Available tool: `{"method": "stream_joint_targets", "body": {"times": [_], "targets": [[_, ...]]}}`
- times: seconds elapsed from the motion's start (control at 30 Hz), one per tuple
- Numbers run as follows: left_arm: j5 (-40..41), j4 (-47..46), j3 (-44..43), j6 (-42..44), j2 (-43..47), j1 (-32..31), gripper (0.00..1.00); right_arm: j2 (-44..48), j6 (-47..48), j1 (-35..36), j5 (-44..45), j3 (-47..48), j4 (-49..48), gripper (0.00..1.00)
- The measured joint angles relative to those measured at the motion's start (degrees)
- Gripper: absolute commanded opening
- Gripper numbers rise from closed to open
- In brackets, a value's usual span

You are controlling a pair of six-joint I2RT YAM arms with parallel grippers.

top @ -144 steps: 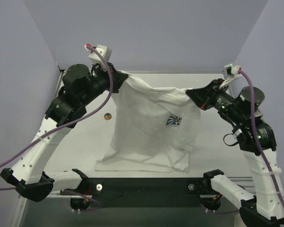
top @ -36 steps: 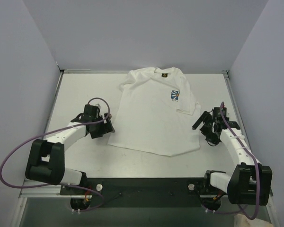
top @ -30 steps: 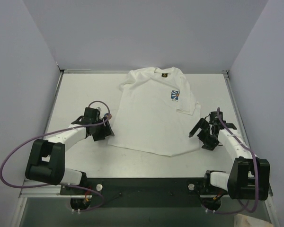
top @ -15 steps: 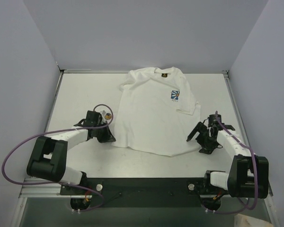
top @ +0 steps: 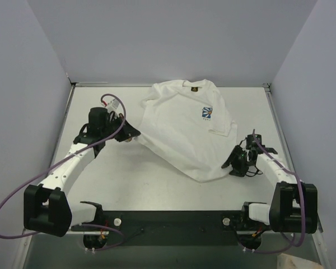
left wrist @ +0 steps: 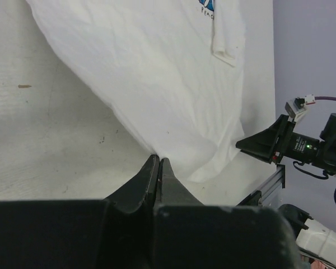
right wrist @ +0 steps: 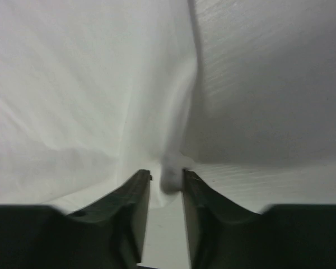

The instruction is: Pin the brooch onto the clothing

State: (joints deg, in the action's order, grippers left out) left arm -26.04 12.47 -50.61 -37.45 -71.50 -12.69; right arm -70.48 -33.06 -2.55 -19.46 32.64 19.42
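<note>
The clothing (top: 185,129), a white T-shirt with a blue-and-white flower print (top: 207,112), lies on the table, its lower left corner lifted. My left gripper (top: 131,134) is shut on that hem corner; in the left wrist view its fingertips (left wrist: 158,159) pinch the cloth edge (left wrist: 173,84). My right gripper (top: 232,163) sits low at the shirt's lower right corner. Its jaws stand apart in the right wrist view, with a bunched fold of hem (right wrist: 169,178) between them, against the right finger. The brooch is hidden.
The white table (top: 101,185) is walled by grey panels on three sides. A black rail (top: 173,217) with both arm bases runs along the near edge. A tiny brown speck (left wrist: 23,86) lies on the table left of the shirt, too small to identify.
My left gripper closed on the shirt's lower left corner and lifted it up and back, pulling the hem into a diagonal. My right gripper moved in onto the lower right corner and its jaws narrowed.
</note>
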Motion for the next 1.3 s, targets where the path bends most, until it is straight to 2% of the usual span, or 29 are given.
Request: {"method": "stream_joint_targets", "body": {"times": [0.03, 0.17, 0.3, 0.53, 0.57, 0.67, 0.77, 0.8, 0.9, 1.03, 1.17, 1.23, 1.3], "targets": [[-0.44, -0.15, -0.46, -0.35, -0.35, 0.0, 0.0, -0.72, 0.37, 0.09, -0.37, 0.02, -0.72, 0.0], [-1.7, -0.22, -0.98, -1.2, -1.25, 0.04, 0.0, -4.33, 0.13, 1.31, -1.44, 0.04, -2.36, 0.0], [-2.14, -0.15, -0.98, -1.33, -1.14, 0.04, 0.0, -4.09, 0.48, 2.4, -2.73, 1.42, -1.38, 0.0], [-2.16, 0.17, -1.14, -1.31, -0.76, 0.04, 0.0, -2.19, 1.25, 4.07, -3.56, 16.02, 0.22, 0.0], [-2.12, 0.11, -1.27, -1.29, -0.98, 0.04, 0.0, -3.74, 1.27, 4.28, -3.37, 19.58, 0.15, 0.08], [-2.12, -0.63, -1.4, -1.36, -2.43, 0.07, 0.0, -12.04, 1.79, 5.31, -3.39, 29.03, -1.11, 0.56], [-2.05, -0.96, -1.4, -1.38, -4.42, 0.07, 0.0, -22.56, 2.4, 6.8, -4.81, 36.7, -4.13, 0.83], [-2.03, -1.07, -1.4, -1.36, -4.98, 0.07, 0.0, -24.68, 2.69, 7.34, -4.83, 37.13, -5.03, 0.86], [-1.79, -1.18, -1.4, -1.33, -5.99, 0.07, 0.0, -26.08, 3.54, 9.7, -2.97, 34.67, -4.46, 0.86], [-1.68, -1.44, -1.4, -1.16, -6.34, 0.33, 0.0, -22.4, 4.52, 11.76, -0.9, 29.75, -3.37, 0.81], [-1.7, -2.29, -1.4, -0.98, -6.6, 0.87, 0.0, -19.39, 4.66, 10.12, 0.87, 25.33, -3.32, 0.68], [-1.81, -2.71, -1.4, -0.9, -6.88, 1.05, 0.0, -19.74, 4.57, 9.53, 1.38, 24.57, -3.41, 0.58], [-1.92, -2.86, -1.4, -0.81, -7.23, 1.16, 0.0, -20.98, 4.39, 8.85, 1.88, 24.59, -4.11, 0.56]]}}
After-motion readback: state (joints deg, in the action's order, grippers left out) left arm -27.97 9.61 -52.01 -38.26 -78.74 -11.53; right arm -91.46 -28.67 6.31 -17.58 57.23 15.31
